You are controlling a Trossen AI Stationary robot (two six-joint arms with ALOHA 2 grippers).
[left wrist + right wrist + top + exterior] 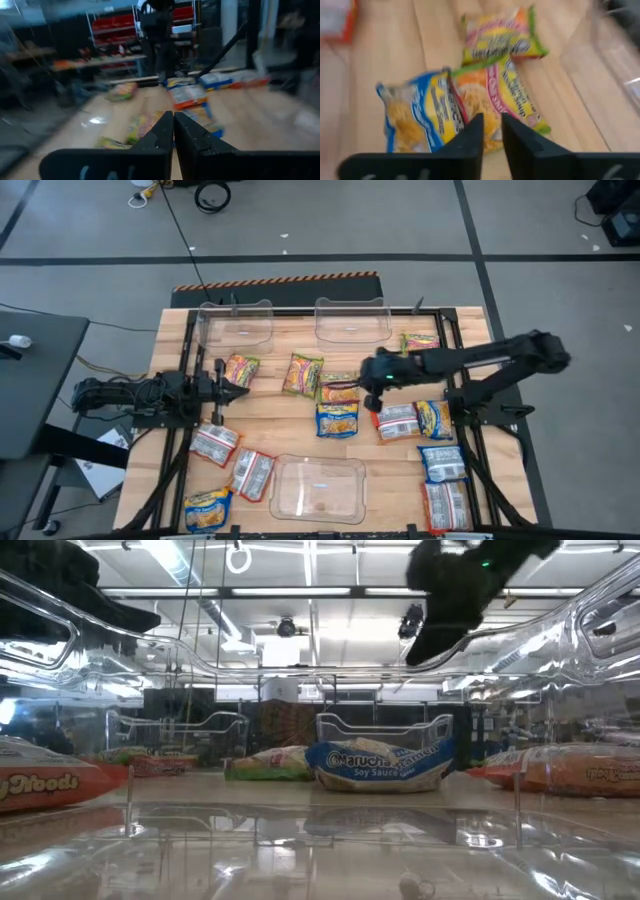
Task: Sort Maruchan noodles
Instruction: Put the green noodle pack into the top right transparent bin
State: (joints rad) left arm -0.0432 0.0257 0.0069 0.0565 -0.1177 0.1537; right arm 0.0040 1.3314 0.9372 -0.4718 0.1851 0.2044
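Note:
Several Maruchan packets lie flat on the wooden table (290, 410). My right gripper (375, 383) hovers, slightly open and empty, above the seam between a blue-yellow packet (420, 117) and a green/pink-yellow packet (507, 95), near the table's middle. Another green-edged packet (495, 42) lies just beyond them. In the low view the right gripper (445, 615) hangs clear above the blue packet (380, 765). My left gripper (236, 391) is shut and empty, level above the table's left side, close to an orange-yellow packet (240, 370).
Two clear bins (236, 323) (352, 320) stand at the far edge, and a third (318, 487) at the near edge. Red-silver packets (214, 443) (252, 473) and a blue one (208, 508) lie near-left. More packets (398, 422) (434, 418) (441, 463) (447, 505) lie on the right.

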